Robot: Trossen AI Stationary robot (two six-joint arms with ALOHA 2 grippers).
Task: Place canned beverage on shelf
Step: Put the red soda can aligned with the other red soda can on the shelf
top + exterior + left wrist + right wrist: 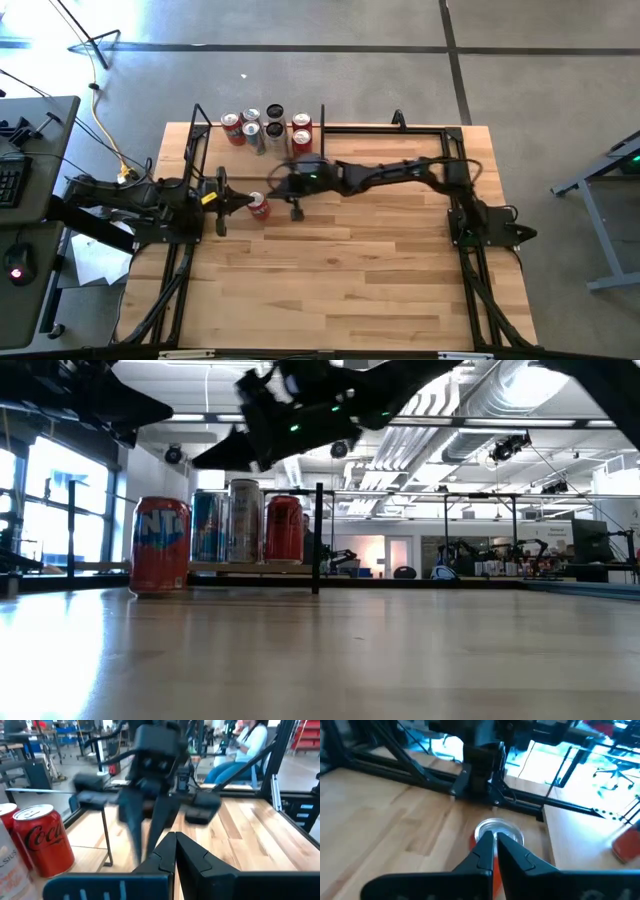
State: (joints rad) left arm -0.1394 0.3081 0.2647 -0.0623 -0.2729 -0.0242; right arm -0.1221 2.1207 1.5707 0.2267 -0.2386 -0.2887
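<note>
Red can (259,206) alone on open tabletop (340,270), closed right hand (296,208) just beside, left hand (232,200) closed too.

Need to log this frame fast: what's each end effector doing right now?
Left end effector: closed, holding nothing.
Right end effector: closed and empty, above the red can on the table.

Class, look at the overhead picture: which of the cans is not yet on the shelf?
The red can standing alone on the tabletop, between the two grippers. All the other cans cluster on the shelf at the table's far edge.
</note>
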